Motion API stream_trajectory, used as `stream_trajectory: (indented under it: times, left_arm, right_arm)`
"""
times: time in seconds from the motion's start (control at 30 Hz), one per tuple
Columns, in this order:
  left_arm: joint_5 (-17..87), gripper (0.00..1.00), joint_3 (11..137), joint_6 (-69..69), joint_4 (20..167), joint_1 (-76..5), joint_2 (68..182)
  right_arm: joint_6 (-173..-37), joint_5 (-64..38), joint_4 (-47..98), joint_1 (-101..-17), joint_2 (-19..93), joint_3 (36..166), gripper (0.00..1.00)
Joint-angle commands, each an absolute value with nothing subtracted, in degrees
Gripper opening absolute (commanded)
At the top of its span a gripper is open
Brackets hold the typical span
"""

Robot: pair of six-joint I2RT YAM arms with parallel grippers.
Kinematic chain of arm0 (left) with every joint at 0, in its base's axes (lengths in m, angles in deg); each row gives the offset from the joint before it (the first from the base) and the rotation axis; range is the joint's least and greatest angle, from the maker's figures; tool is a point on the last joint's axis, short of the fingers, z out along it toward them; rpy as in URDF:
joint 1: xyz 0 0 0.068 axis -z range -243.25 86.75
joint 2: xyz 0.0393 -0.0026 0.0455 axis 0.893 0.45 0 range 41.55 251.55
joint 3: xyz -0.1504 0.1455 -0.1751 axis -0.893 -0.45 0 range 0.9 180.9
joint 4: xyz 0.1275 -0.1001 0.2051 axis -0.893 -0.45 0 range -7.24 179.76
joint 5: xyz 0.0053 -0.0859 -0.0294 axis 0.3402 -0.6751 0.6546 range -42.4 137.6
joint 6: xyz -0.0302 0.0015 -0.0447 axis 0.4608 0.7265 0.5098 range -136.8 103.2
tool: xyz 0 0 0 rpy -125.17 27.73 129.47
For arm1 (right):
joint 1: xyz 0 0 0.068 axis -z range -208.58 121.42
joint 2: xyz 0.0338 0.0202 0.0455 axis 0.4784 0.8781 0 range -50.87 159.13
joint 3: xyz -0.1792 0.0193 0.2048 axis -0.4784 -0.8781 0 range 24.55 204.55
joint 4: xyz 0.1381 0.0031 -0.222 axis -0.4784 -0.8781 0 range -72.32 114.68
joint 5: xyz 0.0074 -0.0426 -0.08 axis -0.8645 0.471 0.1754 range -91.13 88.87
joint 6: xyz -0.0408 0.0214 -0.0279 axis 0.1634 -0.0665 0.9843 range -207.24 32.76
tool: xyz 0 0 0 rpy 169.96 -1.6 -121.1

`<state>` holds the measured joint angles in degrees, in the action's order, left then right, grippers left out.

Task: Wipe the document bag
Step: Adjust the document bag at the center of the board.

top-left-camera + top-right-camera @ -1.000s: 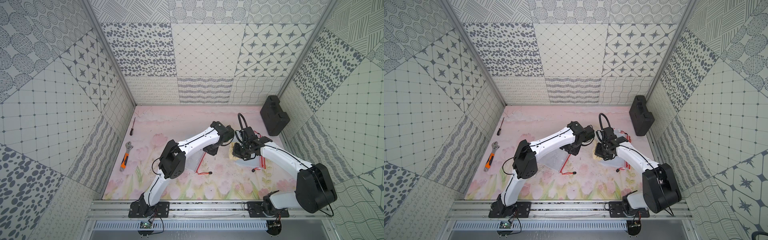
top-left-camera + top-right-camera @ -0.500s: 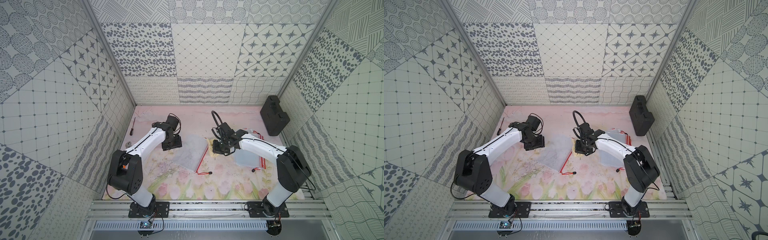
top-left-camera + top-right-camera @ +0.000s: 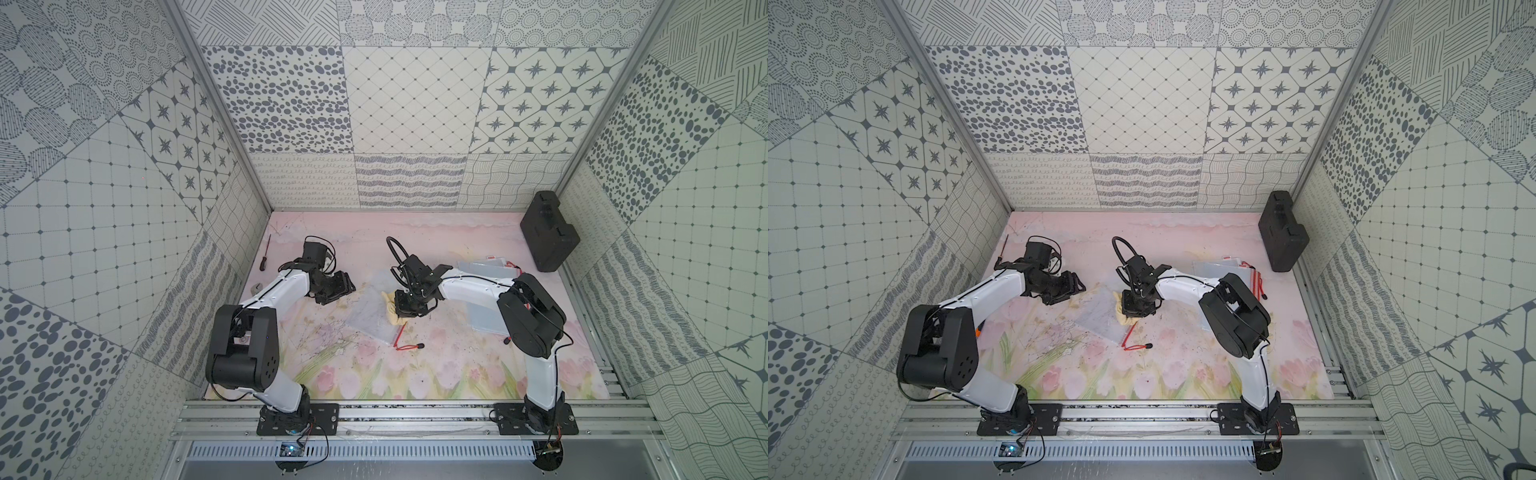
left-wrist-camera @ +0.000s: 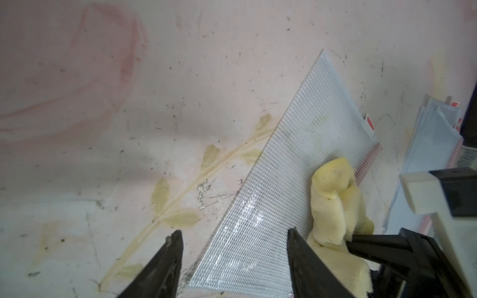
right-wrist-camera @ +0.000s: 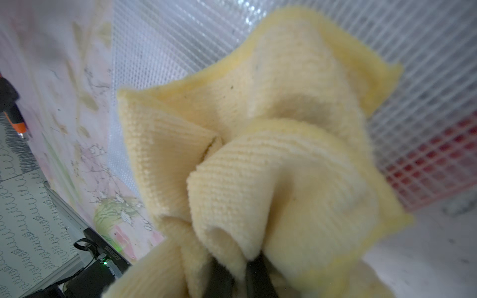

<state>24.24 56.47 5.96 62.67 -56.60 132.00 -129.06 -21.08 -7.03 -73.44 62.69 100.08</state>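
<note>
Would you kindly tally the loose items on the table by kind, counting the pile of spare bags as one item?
Document bag under the cloth: 1
Pile of spare bags: 1
Yellow cloth: 1
Black case: 1
Screwdriver: 1
Wrench, mostly hidden by the left arm: 1
Total: 6

A black hard case (image 3: 548, 232) stands on edge in the far right corner of the desk (image 3: 415, 374), close against the right wall in both top views. On the far left a slim screwdriver (image 3: 266, 254) lies near the left wall, and nearer along that wall an orange-handled wrench (image 5: 14, 116) is mostly hidden. The desk's top is a pink tulip print, speckled with dark scuffs.
</note>
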Motion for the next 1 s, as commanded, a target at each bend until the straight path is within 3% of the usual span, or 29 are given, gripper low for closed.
stream_trajectory:
  times: [0.0,0.17,0.57,0.97]
  left_arm:
    - [11.69,0.63,55.2,1.95,71.05,-57.28,133.66]
    - [6.01,0.61,54.04,-0.11,72.99,-56.95,134.78]
    - [-0.25,0.6,52.3,-5.59,73.84,-47.03,137.49]
    - [-0.87,0.54,52.98,-8.59,71.01,-41.87,144.14]
  right_arm:
    - [-129.14,-19.37,-8.43,-73.18,58.93,95.02,0.0]
    - [-125.09,-17.36,-9.53,-70.22,57.09,90.52,0.0]
    - [-100.32,-26.74,-19.95,-59.41,56.34,93.92,0.0]
    - [-99.15,-27.41,-19.33,-59.4,55.33,92.67,0.0]
